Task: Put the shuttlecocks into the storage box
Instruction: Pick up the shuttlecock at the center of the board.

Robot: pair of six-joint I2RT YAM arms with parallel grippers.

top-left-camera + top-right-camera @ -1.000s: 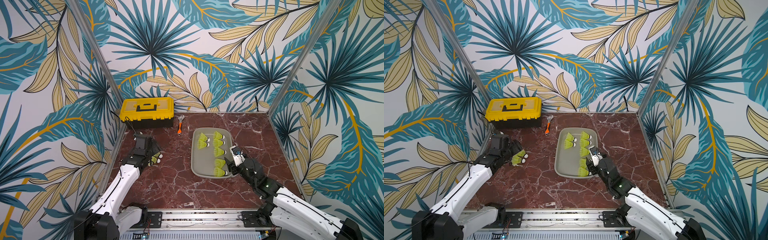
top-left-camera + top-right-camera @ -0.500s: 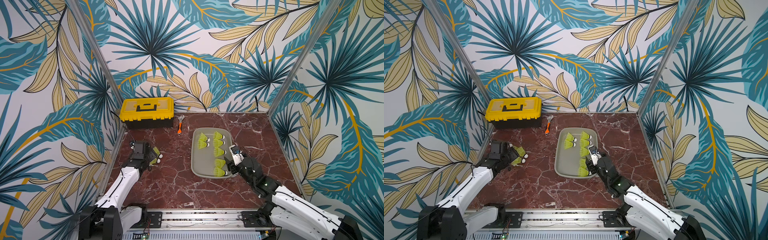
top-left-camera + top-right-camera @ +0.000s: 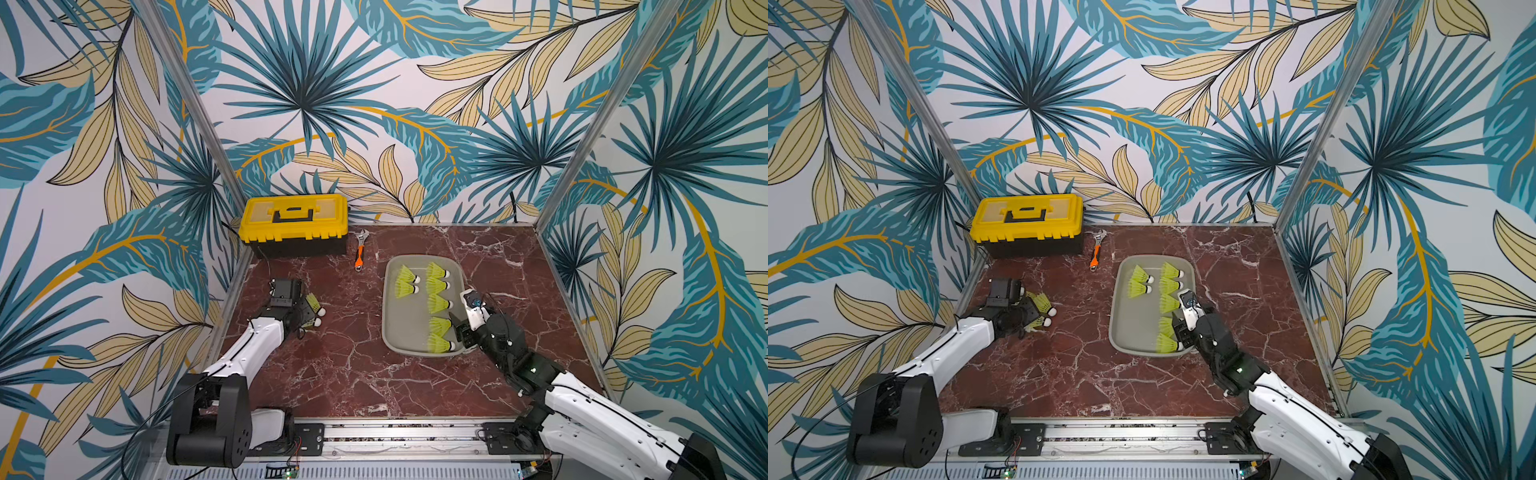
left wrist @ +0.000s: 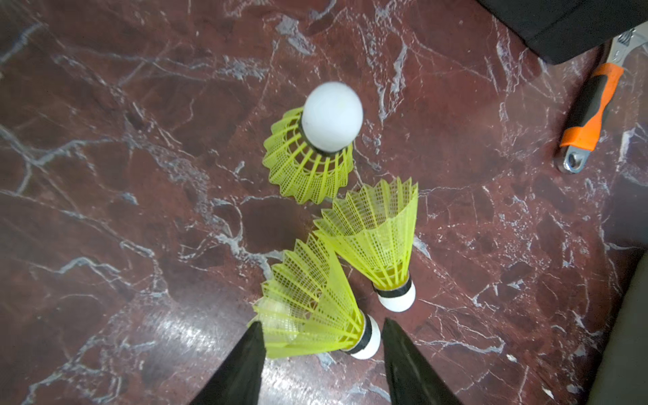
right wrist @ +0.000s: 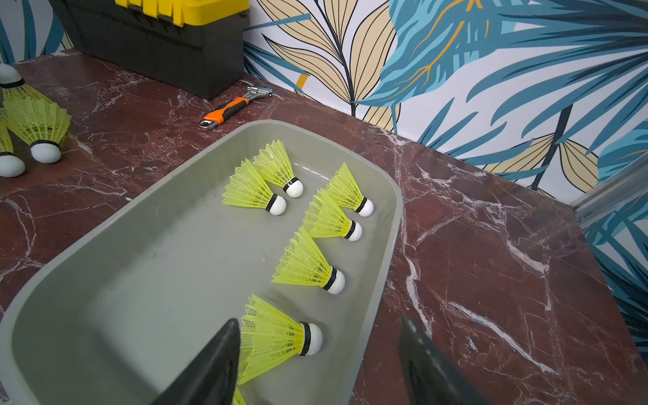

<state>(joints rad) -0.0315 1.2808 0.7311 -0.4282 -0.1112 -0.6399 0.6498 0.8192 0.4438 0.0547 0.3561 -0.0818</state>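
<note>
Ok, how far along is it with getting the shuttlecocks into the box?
Done: seven shuttlecocks lie in the storage box. In hand: the left gripper is part open and empty, still above a lying shuttlecock on the table; the right gripper is open and empty. Left: three on the table, including that one.

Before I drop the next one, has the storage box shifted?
No. The storage box lies just as far from the orange-handled wrench as before, in both top views.
</note>
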